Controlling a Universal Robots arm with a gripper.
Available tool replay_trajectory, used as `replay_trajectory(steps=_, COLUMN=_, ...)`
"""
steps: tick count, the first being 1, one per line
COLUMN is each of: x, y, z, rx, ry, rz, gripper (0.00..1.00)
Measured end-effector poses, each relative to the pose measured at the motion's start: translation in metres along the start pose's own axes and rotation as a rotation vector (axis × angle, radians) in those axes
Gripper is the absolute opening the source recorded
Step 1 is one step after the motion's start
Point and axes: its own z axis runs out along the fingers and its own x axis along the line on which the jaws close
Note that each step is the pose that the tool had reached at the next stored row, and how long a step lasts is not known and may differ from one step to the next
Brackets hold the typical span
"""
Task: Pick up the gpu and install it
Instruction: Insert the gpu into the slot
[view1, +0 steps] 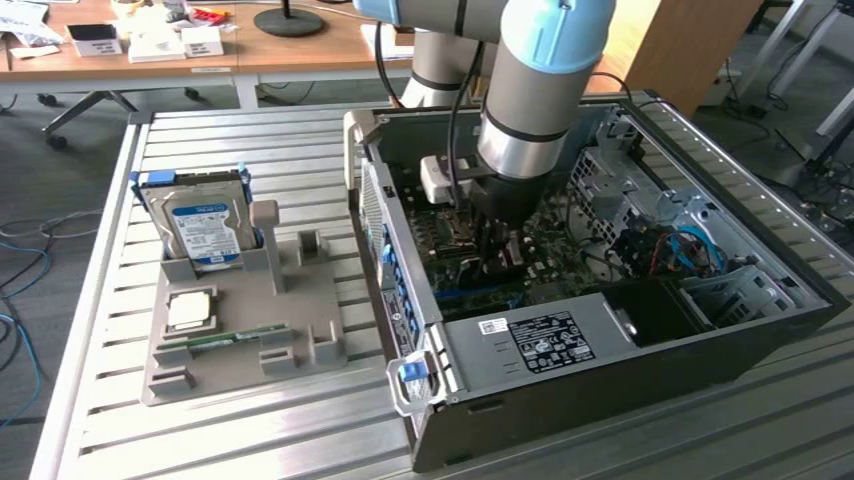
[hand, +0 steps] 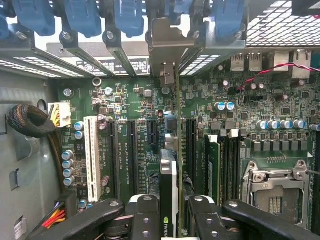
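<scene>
The pincer (hand: 170, 220) is clamping the gpu (hand: 170, 165) edge-on between its nearly closed fingers, holding the card's long axis along a motherboard slot (hand: 150, 135) inside the computer case (view1: 747, 330).

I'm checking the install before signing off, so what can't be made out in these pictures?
- Whether the gpu is fully seated: wrist view, its lower edge and slot lie behind the card itself.
- The gripper and card in the exterior view: sunk in the computer case, arm in front.
- The label text: exterior view, too small.
</scene>
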Motion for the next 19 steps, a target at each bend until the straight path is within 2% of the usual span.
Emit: replay_trajectory(steps=19, x=-0.0005, y=0.0002, z=0.0005, rx=0.0001, ry=-0.0012, rz=0.0, gripper=0.27)
